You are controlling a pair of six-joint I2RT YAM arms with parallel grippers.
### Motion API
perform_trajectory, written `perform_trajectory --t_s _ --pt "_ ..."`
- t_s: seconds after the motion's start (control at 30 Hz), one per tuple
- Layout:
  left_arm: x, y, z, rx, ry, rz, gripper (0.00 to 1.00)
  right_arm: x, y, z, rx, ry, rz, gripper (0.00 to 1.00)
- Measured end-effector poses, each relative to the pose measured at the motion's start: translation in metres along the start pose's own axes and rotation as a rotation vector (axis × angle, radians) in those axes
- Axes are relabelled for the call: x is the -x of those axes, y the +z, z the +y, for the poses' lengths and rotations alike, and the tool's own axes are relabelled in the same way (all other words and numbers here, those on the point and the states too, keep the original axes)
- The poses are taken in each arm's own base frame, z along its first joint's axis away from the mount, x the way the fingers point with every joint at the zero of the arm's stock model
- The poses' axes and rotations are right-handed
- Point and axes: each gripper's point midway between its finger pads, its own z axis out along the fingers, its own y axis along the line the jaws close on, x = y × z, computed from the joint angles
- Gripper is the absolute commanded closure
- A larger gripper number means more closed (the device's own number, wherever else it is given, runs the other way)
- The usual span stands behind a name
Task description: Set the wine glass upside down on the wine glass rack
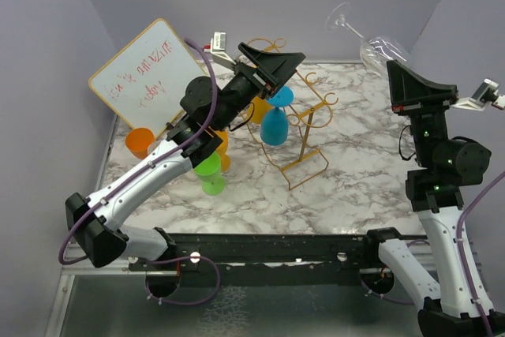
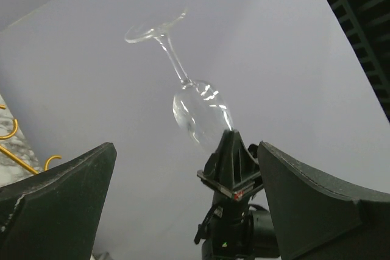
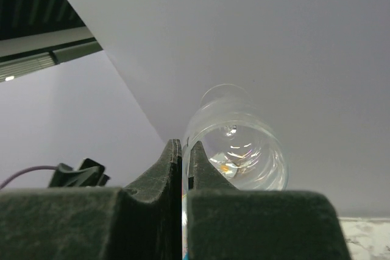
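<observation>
A clear wine glass (image 1: 379, 46) is held high in the air at the back right, tilted, with its foot up and to the left. My right gripper (image 1: 392, 67) is shut on the rim of its bowl; the right wrist view shows the glass wall pinched between the fingers, the glass (image 3: 244, 150) just past the gripper (image 3: 184, 145). The gold wire wine glass rack (image 1: 304, 128) stands mid-table, left of and below the glass. My left gripper (image 1: 288, 69) is open and empty above the rack, facing the glass (image 2: 201, 114). The left gripper's (image 2: 186, 147) fingers frame the right gripper (image 2: 234, 162).
A blue glass (image 1: 274, 124) hangs upside down on the rack. A green cup (image 1: 210, 173) and an orange cup (image 1: 140, 142) stand at the left, by a whiteboard (image 1: 150, 76). A yellow-orange glass (image 1: 259, 110) sits behind the left arm. Purple walls enclose the marble table (image 1: 355, 163).
</observation>
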Motion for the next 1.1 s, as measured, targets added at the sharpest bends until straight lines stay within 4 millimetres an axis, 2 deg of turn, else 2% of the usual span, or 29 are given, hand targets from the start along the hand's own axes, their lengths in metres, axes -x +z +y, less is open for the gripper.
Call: perform_trajectory --t_s 0.2,0.37,0.5,0.77,0.83,1.1 --pt "-0.009 0.031 0.020 0.057 -0.126 -0.049 0.02 -0.002 -0.003 0.010 0.053 0.077 -0.001 0.99" --pt "-0.007 0.054 0.008 0.023 -0.154 -0.069 0.21 -0.005 -0.004 0.013 0.063 0.114 0.014 0.99" --pt "-0.008 0.065 -0.001 -0.002 -0.168 -0.079 0.33 -0.005 -0.004 0.018 0.086 0.140 0.016 0.99" --pt "-0.027 0.090 0.004 -0.009 -0.189 -0.061 0.44 -0.006 -0.005 0.024 0.110 0.166 0.031 0.99" --pt "-0.031 0.094 0.006 -0.011 -0.190 -0.056 0.50 -0.007 -0.006 0.025 0.115 0.176 0.034 1.00" --pt "-0.031 0.107 0.001 -0.054 -0.193 -0.060 0.67 -0.016 -0.008 0.021 0.113 0.203 0.058 0.99"
